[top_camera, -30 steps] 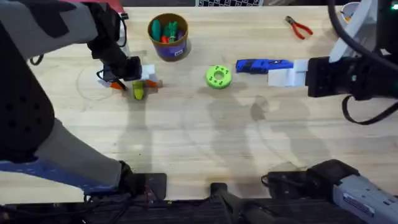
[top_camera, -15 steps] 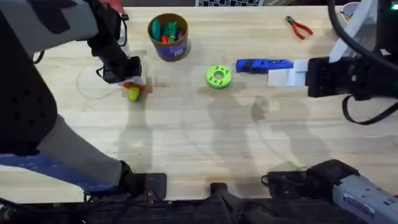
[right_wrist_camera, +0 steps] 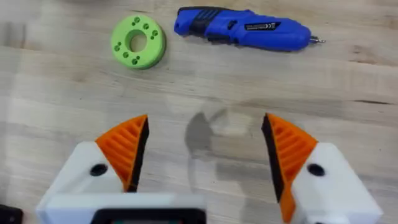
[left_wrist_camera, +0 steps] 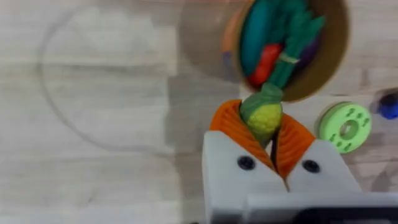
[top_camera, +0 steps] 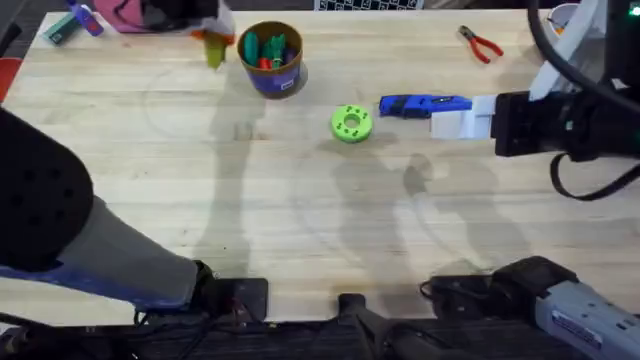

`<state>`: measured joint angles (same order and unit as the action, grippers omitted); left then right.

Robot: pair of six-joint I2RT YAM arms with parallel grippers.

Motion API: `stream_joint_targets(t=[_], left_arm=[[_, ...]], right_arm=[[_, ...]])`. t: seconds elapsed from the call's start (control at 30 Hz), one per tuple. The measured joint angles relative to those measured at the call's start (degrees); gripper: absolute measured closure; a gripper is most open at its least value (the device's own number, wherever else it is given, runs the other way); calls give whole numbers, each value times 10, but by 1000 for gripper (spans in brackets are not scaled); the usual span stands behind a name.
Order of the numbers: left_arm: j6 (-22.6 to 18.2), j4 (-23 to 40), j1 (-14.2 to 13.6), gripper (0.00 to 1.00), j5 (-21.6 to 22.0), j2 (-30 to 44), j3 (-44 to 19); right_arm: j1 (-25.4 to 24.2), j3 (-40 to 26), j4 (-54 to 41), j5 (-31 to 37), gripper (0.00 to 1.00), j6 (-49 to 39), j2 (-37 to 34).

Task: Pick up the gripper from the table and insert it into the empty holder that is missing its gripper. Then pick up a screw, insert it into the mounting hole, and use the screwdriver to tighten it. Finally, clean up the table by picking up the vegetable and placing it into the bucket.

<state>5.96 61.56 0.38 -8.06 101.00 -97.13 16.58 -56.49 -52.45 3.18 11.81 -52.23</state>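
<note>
The vegetable (left_wrist_camera: 266,115) is held pinched in the left gripper (left_wrist_camera: 264,134) beside the bucket (top_camera: 271,58), while the right gripper (right_wrist_camera: 205,152) is spread wide above the tabletop (top_camera: 300,220).

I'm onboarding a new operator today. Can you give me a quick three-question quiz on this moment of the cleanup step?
1. True or false: the left tool is shut on the vegetable.
2. Multiple choice: the green disc lies on the table
A. between the bucket and the blue screwdriver
B. inside the bucket
C. beside the red pliers
3. Fill in: the right tool's orange pads stand ____.

Key: 1 true; 2 A; 3 open
</note>
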Motion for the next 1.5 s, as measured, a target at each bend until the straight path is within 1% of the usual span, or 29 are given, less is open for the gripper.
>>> stream_joint_targets(t=[0.2,0.27,0.33,0.47,0.5,0.63,0.7,0.73,0.9,1.0,1.17,1.27,1.33,1.4,1.5], left_arm=[[7,-77,-60,967,-2,10,-1],[10,-92,-71,967,-2,19,-1],[17,-102,-76,967,-1,33,-1],[23,-110,-74,967,2,68,-1],[23,-111,-74,954,2,77,-1],[27,-118,-73,350,3,102,-1],[29,-119,-73,67,3,103,-1],[30,-119,-73,25,2,102,-1],[31,-97,-73,14,2,92,-1],[31,-71,-73,16,3,69,-1],[31,-9,-77,15,11,-6,-1],[31,20,-90,15,29,-65,8],[32,22,-105,14,42,-111,37],[40,21,-121,15,54,-160,81],[53,23,-140,14,64,-238,166]], right_arm=[[0,0,0,0,8,0,0],[0,0,0,0,8,0,0],[0,0,0,0,7,0,0],[0,0,0,0,8,0,0],[0,0,0,0,8,0,0],[0,0,0,0,7,0,0],[0,0,0,0,7,0,0],[0,0,0,0,7,0,0],[0,0,0,0,8,0,0],[0,0,0,0,8,0,0],[0,0,0,0,9,0,0],[0,0,0,0,9,0,0],[0,0,0,0,8,0,0],[0,0,0,0,8,0,0],[0,0,0,0,8,0,0]])
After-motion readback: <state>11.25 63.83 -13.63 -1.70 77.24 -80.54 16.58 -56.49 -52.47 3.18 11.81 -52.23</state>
